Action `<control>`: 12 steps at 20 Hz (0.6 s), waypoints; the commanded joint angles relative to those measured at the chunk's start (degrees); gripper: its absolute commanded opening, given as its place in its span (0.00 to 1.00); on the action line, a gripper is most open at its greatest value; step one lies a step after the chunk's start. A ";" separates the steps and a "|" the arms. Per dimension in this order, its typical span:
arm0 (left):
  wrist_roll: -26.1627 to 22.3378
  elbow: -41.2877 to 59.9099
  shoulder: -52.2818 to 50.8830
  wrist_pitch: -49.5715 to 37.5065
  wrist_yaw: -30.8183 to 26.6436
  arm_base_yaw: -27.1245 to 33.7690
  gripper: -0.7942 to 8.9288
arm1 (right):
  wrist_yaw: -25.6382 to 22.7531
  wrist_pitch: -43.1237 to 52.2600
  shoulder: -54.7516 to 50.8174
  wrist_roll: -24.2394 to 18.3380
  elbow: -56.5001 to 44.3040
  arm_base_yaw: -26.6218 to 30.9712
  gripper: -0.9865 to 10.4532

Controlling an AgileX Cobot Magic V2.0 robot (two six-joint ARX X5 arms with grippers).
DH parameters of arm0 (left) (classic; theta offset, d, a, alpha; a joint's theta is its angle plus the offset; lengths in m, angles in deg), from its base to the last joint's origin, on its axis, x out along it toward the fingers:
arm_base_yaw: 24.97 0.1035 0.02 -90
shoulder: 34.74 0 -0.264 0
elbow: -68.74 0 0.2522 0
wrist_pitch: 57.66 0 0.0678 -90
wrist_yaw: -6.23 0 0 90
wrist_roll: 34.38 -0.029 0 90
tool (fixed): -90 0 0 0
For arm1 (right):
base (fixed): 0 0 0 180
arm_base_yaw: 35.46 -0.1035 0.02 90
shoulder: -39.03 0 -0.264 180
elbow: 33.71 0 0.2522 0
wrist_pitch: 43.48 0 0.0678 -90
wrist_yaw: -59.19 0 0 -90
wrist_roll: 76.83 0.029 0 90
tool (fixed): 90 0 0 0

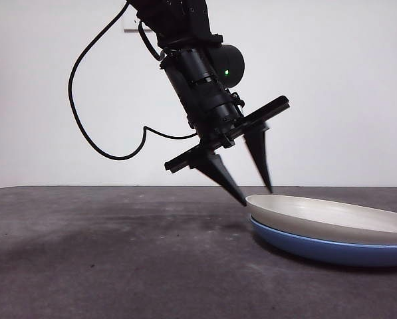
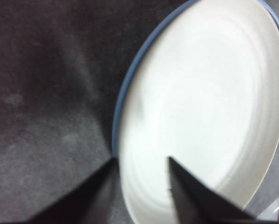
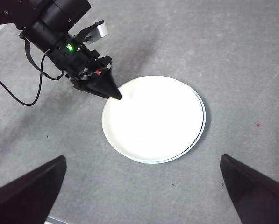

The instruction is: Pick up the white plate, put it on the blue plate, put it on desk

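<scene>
The white plate (image 1: 331, 216) lies stacked on the blue plate (image 1: 318, 247) on the desk (image 1: 118, 252), at the right. My left gripper (image 1: 257, 196) is open and tilted down at the plates' near-left rim. One jaw is outside the rim and the other is over the white plate's inside, as the left wrist view shows (image 2: 142, 159). There the white plate (image 2: 204, 107) fills about the right half of the view, with only a thin edge of the blue plate (image 2: 125, 88) showing. My right gripper (image 3: 142, 158) is open and empty, high above the white plate (image 3: 153, 119).
The left arm's black cable (image 1: 85, 113) hangs in a loop behind it. A white wall stands behind the desk. Bare desk surface (image 3: 251, 70) lies all around the plates.
</scene>
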 commanded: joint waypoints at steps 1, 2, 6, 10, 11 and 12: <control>-0.17 -2.03 1.46 -0.28 0.42 -0.66 0.48 | -0.07 0.48 0.11 -0.13 0.94 -0.22 0.57; -0.35 -2.40 1.46 -0.04 0.39 -0.63 0.51 | -0.11 0.46 0.11 -0.15 0.94 -0.22 0.57; -3.82 -6.58 1.46 5.29 -0.20 0.13 0.54 | -0.09 0.46 0.11 -0.09 0.94 -0.22 0.57; -11.98 -14.75 1.46 17.44 -5.81 0.72 0.73 | -0.11 0.46 0.13 0.04 0.94 -0.22 0.57; -13.55 -16.92 1.44 20.31 -6.62 0.76 0.76 | -0.11 0.46 0.15 0.20 0.94 -0.22 0.57; -15.15 -18.84 1.20 23.28 -6.60 0.74 0.76 | -0.11 0.44 0.15 0.26 0.94 -0.22 0.57</control>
